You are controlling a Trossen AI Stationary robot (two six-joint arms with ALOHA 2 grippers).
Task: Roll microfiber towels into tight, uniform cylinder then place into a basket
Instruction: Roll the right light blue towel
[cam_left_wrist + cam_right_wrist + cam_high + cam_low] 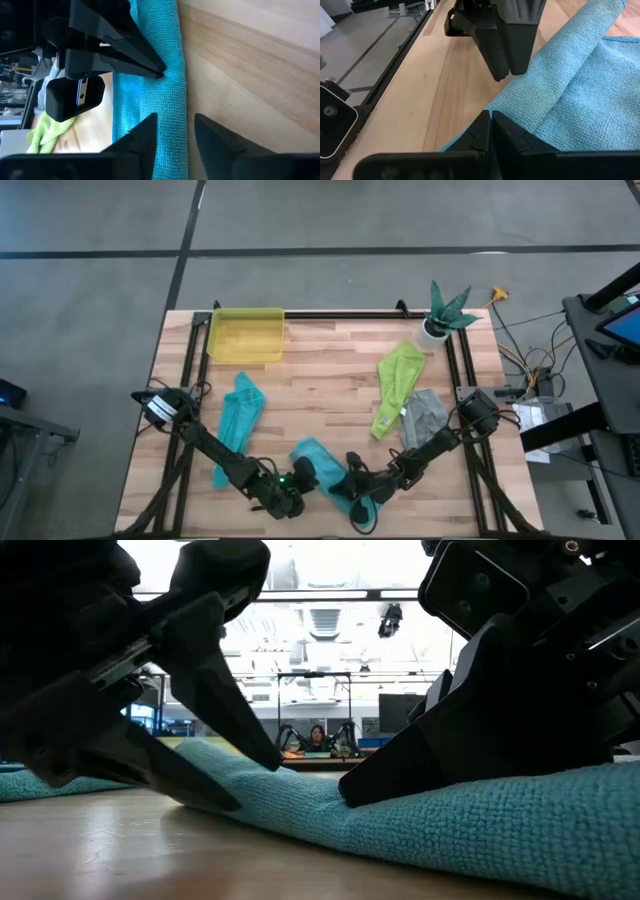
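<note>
At the table's near edge, the left gripper [172, 132] stands with its dark fingers slightly spread, a gap showing between them, their tips at the fold of the light blue microfiber towel [325, 465] lying on the pale wooden table [330, 370]. Facing it across the same cloth, the right gripper [490, 120] presses its fingers together, tips down on the towel's edge. Beyond both grippers lie the teal towel [238, 415], the lime green towel [397, 385] and the grey towel [423, 418], with the translucent yellow plastic basket [246, 336] at the far edge, well apart from either gripper.
</note>
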